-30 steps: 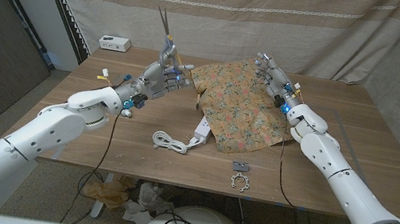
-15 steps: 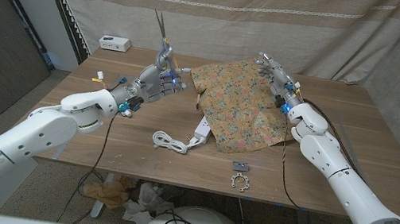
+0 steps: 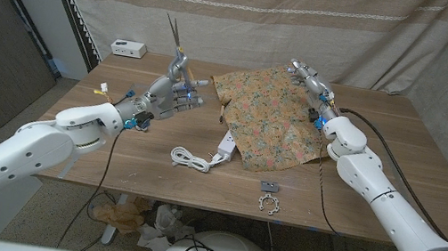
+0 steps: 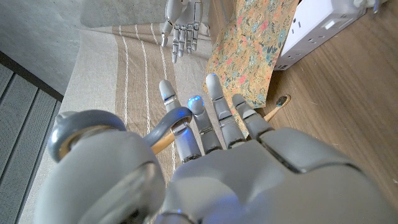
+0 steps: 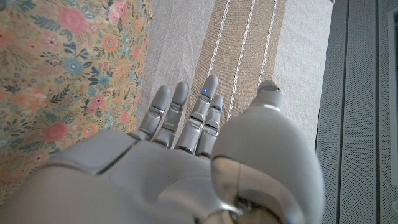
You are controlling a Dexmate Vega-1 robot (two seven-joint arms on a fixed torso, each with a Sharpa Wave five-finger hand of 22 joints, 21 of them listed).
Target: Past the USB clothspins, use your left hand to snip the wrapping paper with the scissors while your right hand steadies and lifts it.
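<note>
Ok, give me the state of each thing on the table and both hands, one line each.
Scissors: held upright in the left hand, blades pointing up.
Wrapping paper: raised off the table toward its far edge, uncut as far as I can see.
Right hand: open, at the paper's far edge.
White cable: coiled loosely.

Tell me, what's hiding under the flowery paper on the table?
A white power strip pokes out from under the flowery paper at its near-left edge, lying on the table. A toothbrush also pokes out from under the paper's left edge. Anything else beneath is covered, so I cannot tell.
</note>
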